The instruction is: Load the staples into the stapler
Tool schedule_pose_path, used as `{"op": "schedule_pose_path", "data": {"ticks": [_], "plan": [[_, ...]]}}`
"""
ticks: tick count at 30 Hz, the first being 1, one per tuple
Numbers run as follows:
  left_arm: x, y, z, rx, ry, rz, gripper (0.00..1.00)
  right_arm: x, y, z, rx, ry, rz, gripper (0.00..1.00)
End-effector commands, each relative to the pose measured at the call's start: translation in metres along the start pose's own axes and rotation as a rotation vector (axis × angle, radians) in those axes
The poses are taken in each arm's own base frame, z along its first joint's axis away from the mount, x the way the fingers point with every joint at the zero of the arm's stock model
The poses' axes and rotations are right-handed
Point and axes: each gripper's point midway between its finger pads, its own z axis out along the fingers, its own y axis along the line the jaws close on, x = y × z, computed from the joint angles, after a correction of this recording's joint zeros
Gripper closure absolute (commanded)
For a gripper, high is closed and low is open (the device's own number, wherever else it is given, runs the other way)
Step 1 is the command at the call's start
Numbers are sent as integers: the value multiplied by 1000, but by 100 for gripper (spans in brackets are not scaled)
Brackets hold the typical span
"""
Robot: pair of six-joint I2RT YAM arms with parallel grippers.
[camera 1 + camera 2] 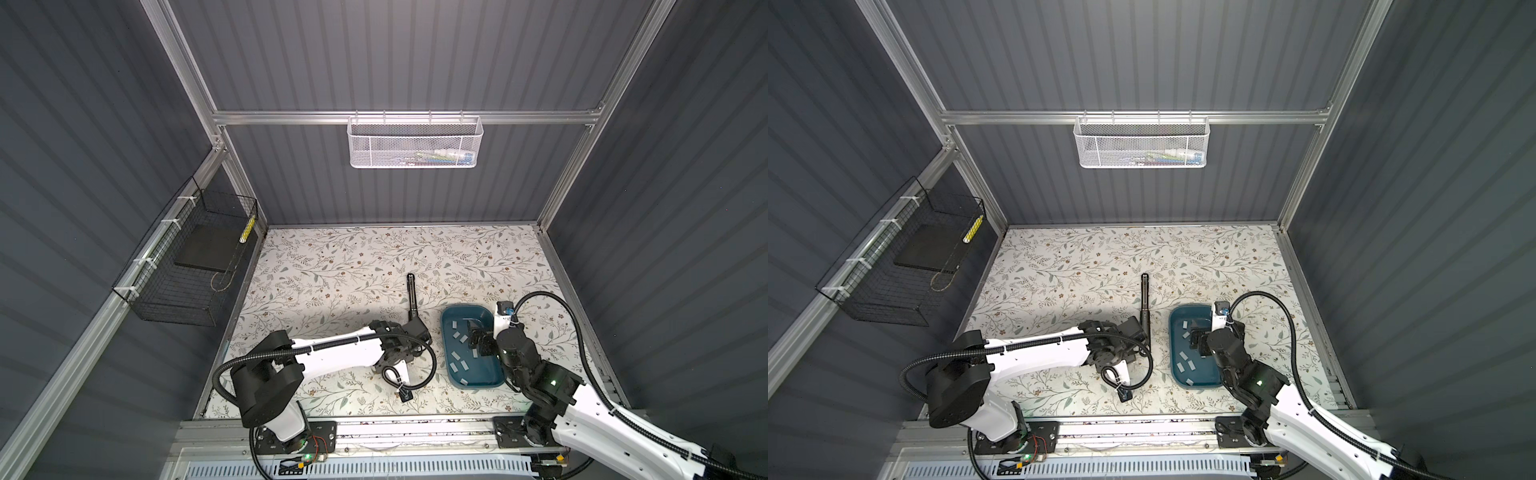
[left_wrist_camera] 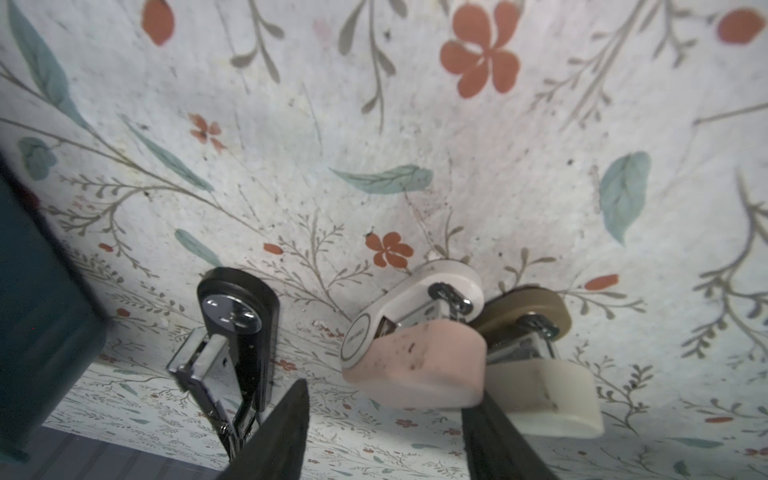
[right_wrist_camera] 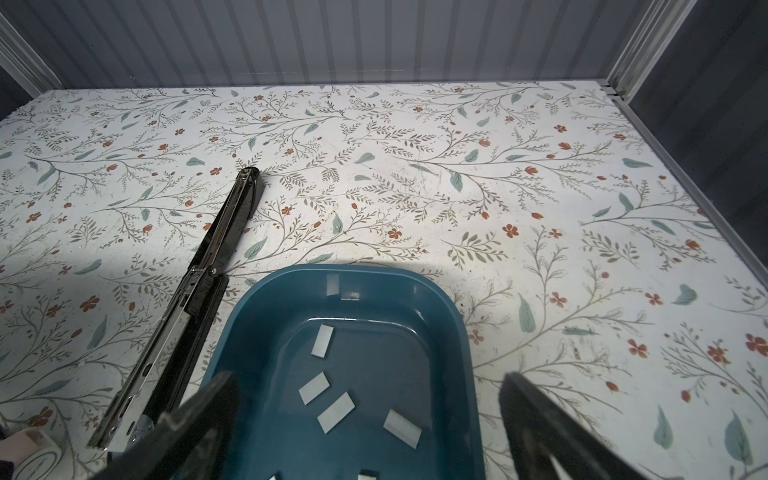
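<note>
Black stapler [image 3: 174,328] is lying folded out flat on the surface [image 3: 415,187] with the magazine channel facing up. That reads as deliberate, so a strip can drop straight in. Staples [image 3: 336,411] are sitting loose and flat on the floor of the blue tray [image 3: 266,328], just beside the stapler, which is making for a short carry. I'm not seeing any strip in the channel.

Right gripper [image 3: 368,376] is hovering low over the tray, jaws wide apart and holding nothing. Several strips are lying below it, between the fingers. My guess is it's lining up a pick.

Left gripper [image 2: 384,395] is sitting over a small pink stapler beside the black one, probably to grip the pink one. Its jaws are standing roughly half apart around the small pink stapler [image 2: 415,365], with a cream stapler [image 2: 548,390] right beside that. One finger [image 2: 286,428] is showing a clear gap to the pink body, so I'm reading it as not clamped. Can't tell whether the other finger is touching. In both top views the arm is hiding that spot.
</note>
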Motion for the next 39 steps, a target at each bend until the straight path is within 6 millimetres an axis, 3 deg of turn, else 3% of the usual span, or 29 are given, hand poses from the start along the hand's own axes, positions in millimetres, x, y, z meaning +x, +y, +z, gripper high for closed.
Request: {"op": "schedule_pose_path", "data": {"ticks": [1, 7, 19, 28, 37, 39], "plan": [[-7, 0, -1, 28, -33, 16, 40, -10, -1, -2, 7, -17, 22, 1], [-11, 1, 1, 50, -41, 33, 42, -11, -1, -2, 7, -17, 22, 1], [-16, -23, 6, 154, -19, 92, 45, -10, 0, -1, 8, -13, 19, 1], [-18, -25, 8, 177, -26, 89, 61, -9, 0, -1, 6, -9, 19, 1], [-20, -19, 12, 172, -33, 66, 62, -9, 0, 0, 8, -6, 17, 1], [-21, -17, 13, 169, -37, 53, 69, -9, 0, 0, 9, -5, 16, 1]]}}
